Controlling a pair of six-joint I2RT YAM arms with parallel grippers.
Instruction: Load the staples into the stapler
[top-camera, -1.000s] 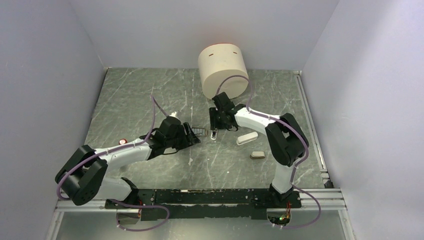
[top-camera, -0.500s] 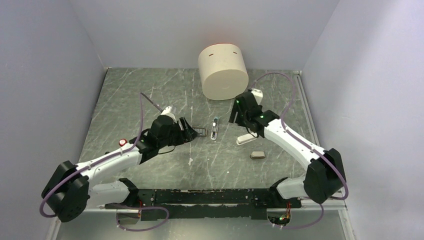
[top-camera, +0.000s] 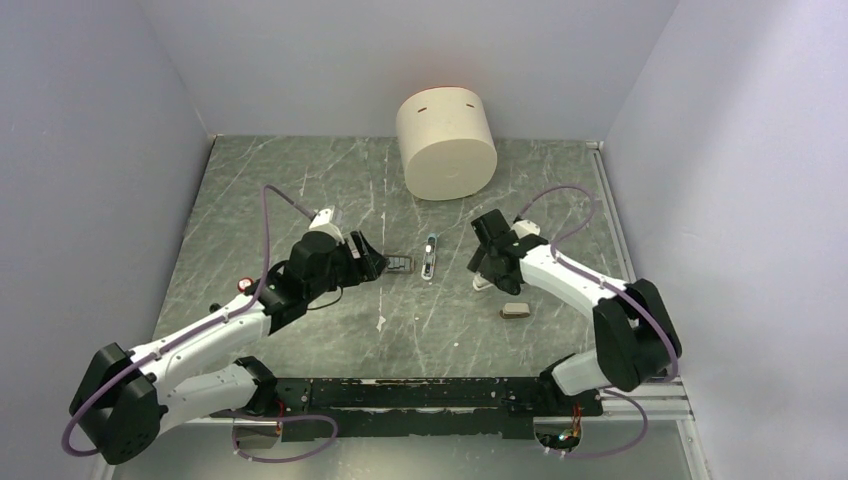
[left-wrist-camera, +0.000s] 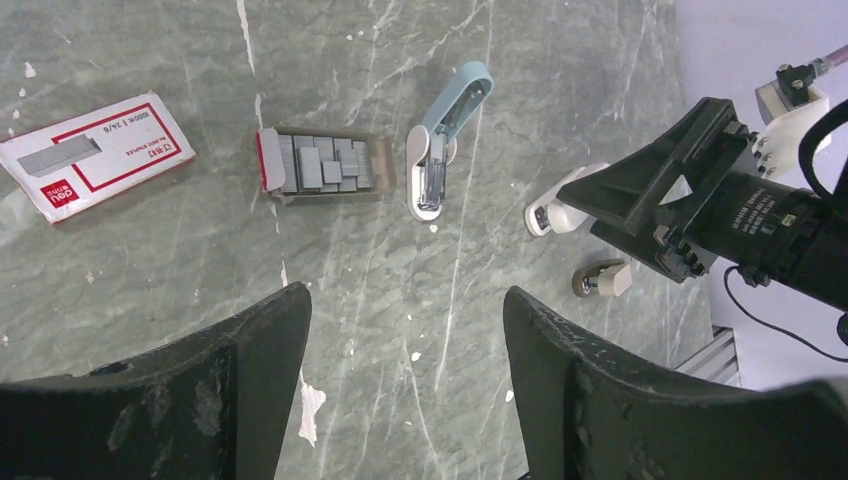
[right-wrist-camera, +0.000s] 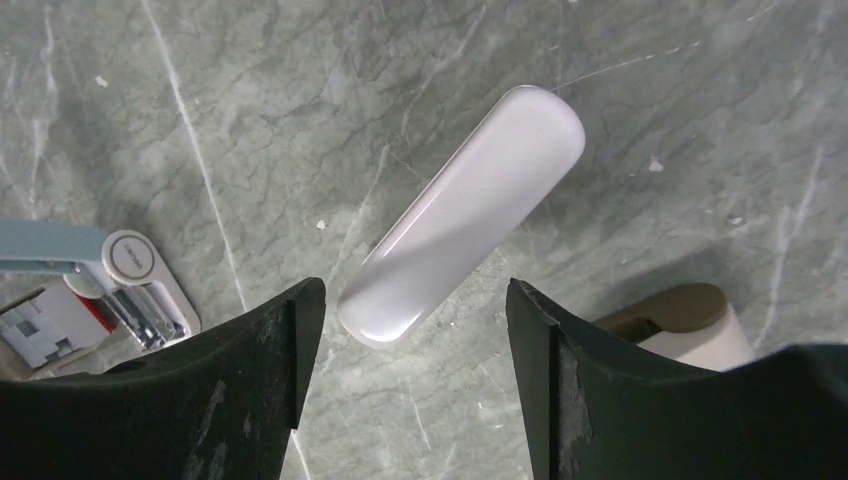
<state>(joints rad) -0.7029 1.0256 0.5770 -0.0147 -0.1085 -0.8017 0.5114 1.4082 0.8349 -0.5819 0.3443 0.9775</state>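
A slim white bar with rounded ends (right-wrist-camera: 460, 215) lies flat on the table; it also shows in the left wrist view (left-wrist-camera: 555, 210) and the top view (top-camera: 494, 282). My right gripper (right-wrist-camera: 412, 300) is open just above it, its near end between the jaws, not touching. The red-and-white staples box (left-wrist-camera: 95, 155) lies beside its open tray of dark grey staple blocks (left-wrist-camera: 325, 165), which also shows in the top view (top-camera: 400, 264). My left gripper (left-wrist-camera: 400, 305) is open and empty, held above the table short of the tray.
The stapler, a pale blue piece on a white base with a metal rail (left-wrist-camera: 440, 140), lies right of the tray. A short beige-grey piece (top-camera: 515, 310) lies near the white bar. A big cream cylinder (top-camera: 447, 145) stands at the back. A red-capped knob (top-camera: 244, 284) is at the left.
My right gripper left the pale blue piece, swung right and came down over the white bar. My left gripper drew back a little from the tray.
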